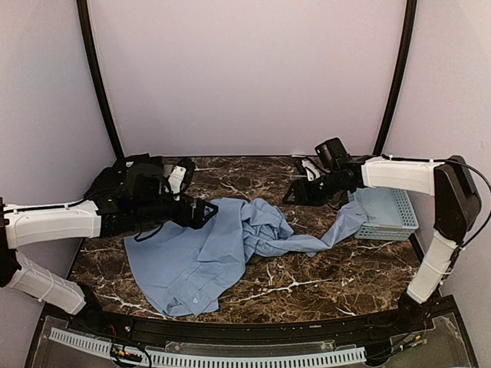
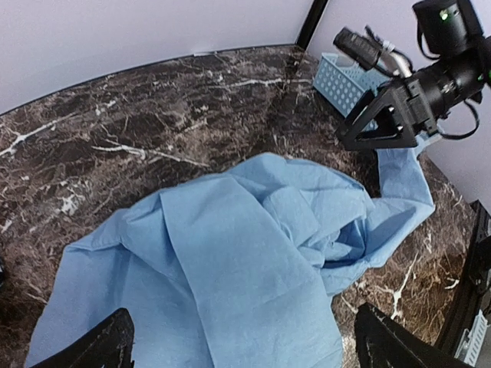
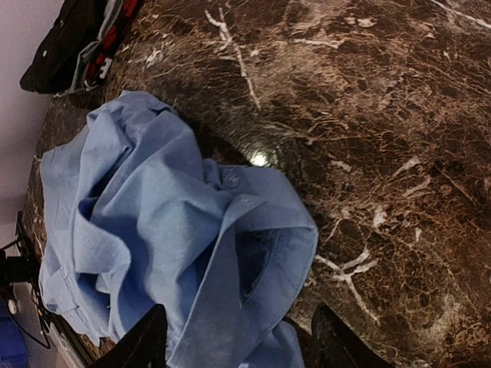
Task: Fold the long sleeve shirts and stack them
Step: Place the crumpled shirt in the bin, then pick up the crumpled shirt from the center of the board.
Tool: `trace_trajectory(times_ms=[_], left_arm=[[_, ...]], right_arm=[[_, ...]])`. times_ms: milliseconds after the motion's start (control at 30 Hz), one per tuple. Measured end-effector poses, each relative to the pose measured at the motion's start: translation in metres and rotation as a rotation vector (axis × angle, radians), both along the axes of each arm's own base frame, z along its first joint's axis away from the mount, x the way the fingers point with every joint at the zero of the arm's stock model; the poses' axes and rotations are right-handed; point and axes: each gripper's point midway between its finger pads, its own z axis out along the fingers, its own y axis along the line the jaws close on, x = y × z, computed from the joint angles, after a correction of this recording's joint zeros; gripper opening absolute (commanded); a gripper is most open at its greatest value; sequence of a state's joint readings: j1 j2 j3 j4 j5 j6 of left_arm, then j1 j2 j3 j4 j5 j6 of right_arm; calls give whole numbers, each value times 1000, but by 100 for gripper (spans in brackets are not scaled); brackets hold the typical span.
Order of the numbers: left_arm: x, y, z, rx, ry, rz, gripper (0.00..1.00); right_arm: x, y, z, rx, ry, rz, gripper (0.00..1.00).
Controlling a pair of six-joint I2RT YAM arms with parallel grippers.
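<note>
Crumpled light blue shirt (image 1: 207,253) directly beneath wide-open left pincer (image 2: 245,346), sleeve (image 1: 337,226) stretched toward right pincer (image 3: 238,343). Right pincer parted, empty, near shirt's bunched middle.

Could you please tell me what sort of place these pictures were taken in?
Most likely a robot test booth in a lab: plain pale walls close in a dark marble-patterned table, and the left arm and right arm are mounted at its near edge, working over a light blue shirt.
</note>
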State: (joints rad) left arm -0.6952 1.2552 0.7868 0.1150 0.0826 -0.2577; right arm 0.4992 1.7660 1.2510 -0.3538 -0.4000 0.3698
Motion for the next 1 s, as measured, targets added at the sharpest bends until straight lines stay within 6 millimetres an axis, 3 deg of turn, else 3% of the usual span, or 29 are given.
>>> trace_trajectory(times_ms=[100,267,433,600,700,800,933,1000], left_arm=[[-9,-5,-32,76,56,8,99],[-5,23,-79,218,158,156,99],[-8,43,-99,280,232,243,99],[-21,33,-107,243,311,186,99],[-33,14,-113,173,360,87,98],[-41,-6,-120,114,405,-6,93],[-38,-18,-136,119,442,-36,79],[-32,-24,-145,134,453,-41,68]], right_arm=[[-28,11,14,-21,-65,80,66],[-68,41,33,-27,-169,228,69],[-78,53,9,-94,-180,306,73],[-73,51,-30,-213,-165,333,71],[-69,50,-42,-263,-168,348,60],[-65,50,-45,-291,-183,358,39],[-55,50,-40,-321,-208,343,23],[-49,51,-33,-327,-232,337,19]])
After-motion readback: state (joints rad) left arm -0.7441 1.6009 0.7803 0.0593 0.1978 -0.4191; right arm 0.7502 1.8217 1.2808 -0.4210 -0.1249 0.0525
